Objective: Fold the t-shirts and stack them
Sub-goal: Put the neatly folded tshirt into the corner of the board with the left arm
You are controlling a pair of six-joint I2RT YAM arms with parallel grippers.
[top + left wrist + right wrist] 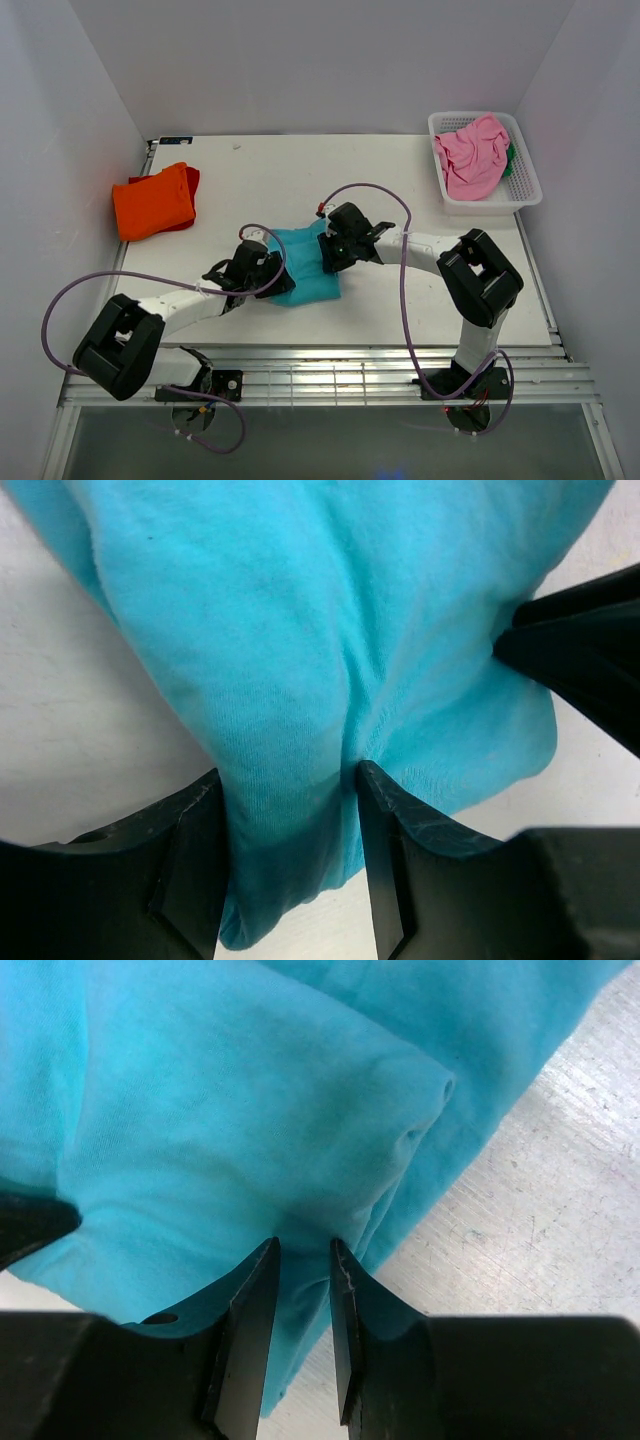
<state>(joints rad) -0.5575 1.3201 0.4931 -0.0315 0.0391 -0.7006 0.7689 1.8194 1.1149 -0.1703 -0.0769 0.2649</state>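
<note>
While the folded orange t-shirt [153, 202] lies at the left edge of the table [400, 190], apparently starting the stack, the left gripper [290, 780] straddles a thick bunch of the teal t-shirt [303, 268] at mid-table, its arm stretched low and inward. Opposite, the right gripper [305, 1250] is part open around a thin fold of the same cloth, forearm reaching leftward, probably to fold it together. Far right, the pink t-shirt [472, 155] sits in the basket [525, 185].

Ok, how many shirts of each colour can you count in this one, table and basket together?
teal shirt: 1
orange shirt: 1
pink shirt: 1
green cloth: 1, only a sliver shows behind the pink
Total: 4
A red edge under the orange may be a fifth; cannot tell.
</note>
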